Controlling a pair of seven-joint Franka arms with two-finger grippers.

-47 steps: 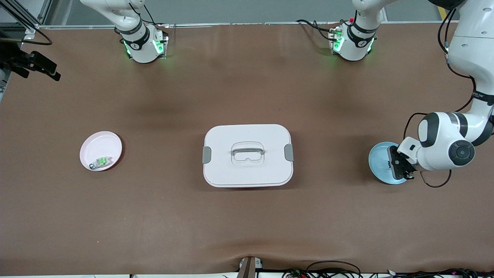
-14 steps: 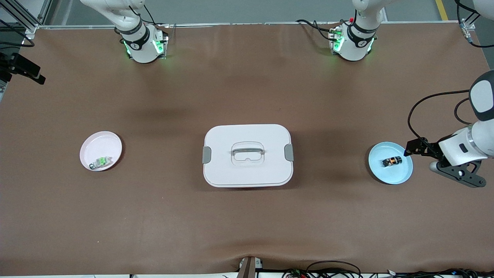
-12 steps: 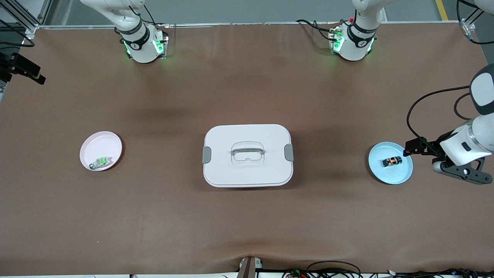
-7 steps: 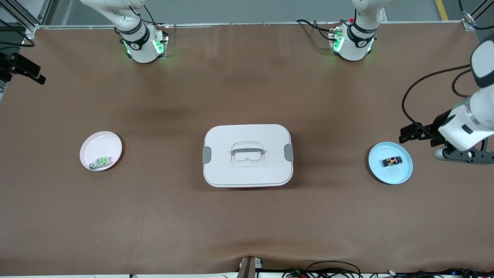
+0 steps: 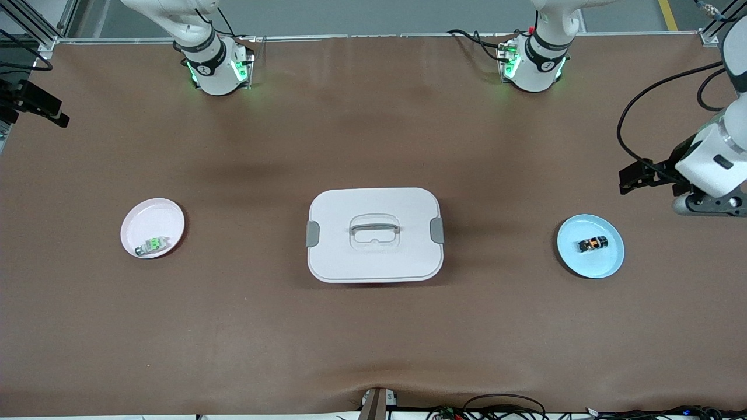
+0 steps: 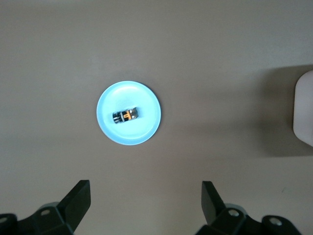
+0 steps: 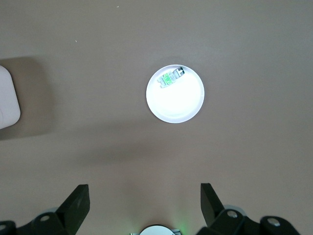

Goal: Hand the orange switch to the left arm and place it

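Observation:
The orange switch (image 5: 593, 244), tiny, black with an orange part, lies on a light blue plate (image 5: 601, 262) toward the left arm's end of the table. In the left wrist view the orange switch (image 6: 125, 115) lies apart from my left gripper (image 6: 144, 198), which hangs open and empty high over bare table beside the plate. My right gripper (image 7: 144, 198) is open and empty too, high over the table near the pink plate (image 7: 183, 107). The white box (image 5: 374, 256) with its grey handle stands mid-table between the two plates.
A pink plate (image 5: 146, 216) toward the right arm's end holds a tiny green-and-clear component (image 5: 152, 245). The bases (image 5: 216, 67) (image 5: 534, 64) of two other arms, not mine, stand along the table's edge farthest from the front camera. Brown table surface surrounds the box.
The left arm has risen and drawn back from over the blue plate, uncovering the switch, which stays on the plate. Both grippers stay open. The right arm has not visibly moved in the last second.

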